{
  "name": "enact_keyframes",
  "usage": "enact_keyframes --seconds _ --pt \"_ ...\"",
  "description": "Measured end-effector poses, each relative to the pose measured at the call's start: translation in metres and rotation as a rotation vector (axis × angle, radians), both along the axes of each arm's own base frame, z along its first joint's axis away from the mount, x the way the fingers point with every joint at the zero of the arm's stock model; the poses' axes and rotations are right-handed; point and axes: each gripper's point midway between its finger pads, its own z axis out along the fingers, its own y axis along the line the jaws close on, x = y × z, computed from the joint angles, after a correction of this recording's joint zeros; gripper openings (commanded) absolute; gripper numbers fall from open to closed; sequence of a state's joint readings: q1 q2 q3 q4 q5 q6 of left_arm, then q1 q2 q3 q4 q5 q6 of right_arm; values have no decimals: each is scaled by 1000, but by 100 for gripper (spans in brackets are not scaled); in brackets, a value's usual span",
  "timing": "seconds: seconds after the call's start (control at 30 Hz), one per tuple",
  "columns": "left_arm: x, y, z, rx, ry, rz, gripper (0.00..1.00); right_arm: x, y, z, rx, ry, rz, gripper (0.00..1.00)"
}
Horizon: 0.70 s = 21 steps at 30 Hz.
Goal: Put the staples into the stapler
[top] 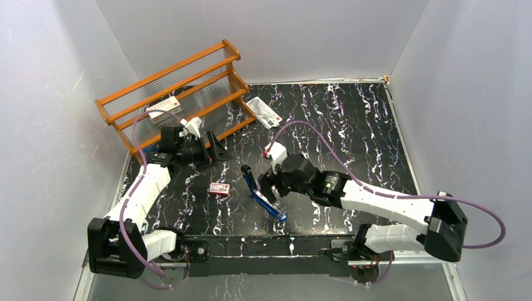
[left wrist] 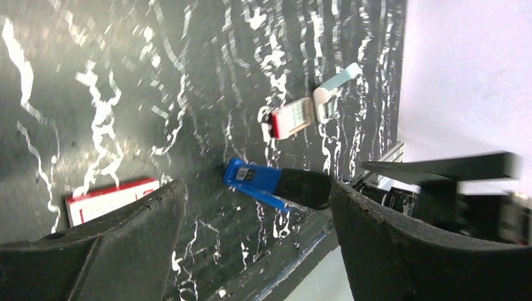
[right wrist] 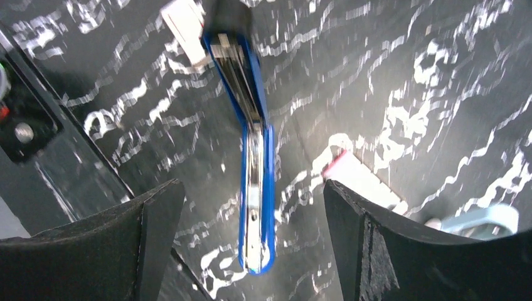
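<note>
The blue stapler (top: 262, 193) lies swung open on the black marbled table, its silvery channel (right wrist: 253, 188) facing up. My right gripper (top: 268, 184) hovers over it, open. In the right wrist view the stapler (right wrist: 256, 157) runs between the right gripper's (right wrist: 251, 188) wide-apart fingers, touching neither. The staples' small red-and-white box (top: 218, 188) sits just left of the stapler, also seen as the box (left wrist: 110, 197) and the box (right wrist: 359, 179). I cannot make out any loose strips. My left gripper (top: 219, 150) hangs open and empty, farther back left; the stapler (left wrist: 257, 179) lies beyond its fingers.
An orange wooden rack (top: 179, 94) stands at the back left with a larger red-and-white box (top: 164, 108) on it. A flat white printed packet (top: 263, 111) lies right of the rack. A pale rectangular piece (right wrist: 185, 25) lies beside the stapler's end. White walls enclose the table.
</note>
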<state>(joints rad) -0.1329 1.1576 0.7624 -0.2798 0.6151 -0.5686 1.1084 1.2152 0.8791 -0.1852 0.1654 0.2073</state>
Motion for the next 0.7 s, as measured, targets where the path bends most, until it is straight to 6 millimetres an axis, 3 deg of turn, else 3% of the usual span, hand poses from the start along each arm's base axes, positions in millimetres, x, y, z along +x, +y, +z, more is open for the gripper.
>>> enact_keyframes --seconds 0.17,0.27,0.53,0.7 --pt "18 -5 38 30 -244 -143 83 -24 -37 -46 -42 77 -15 90" --pt "20 -13 58 41 -439 -303 83 -36 -49 -64 -46 125 -20 90" --pt "-13 -42 78 -45 -947 -834 80 -45 -45 -55 47 175 -32 90" --pt "-15 -69 57 -69 -1042 -1029 79 -47 -42 -56 84 207 -48 90"
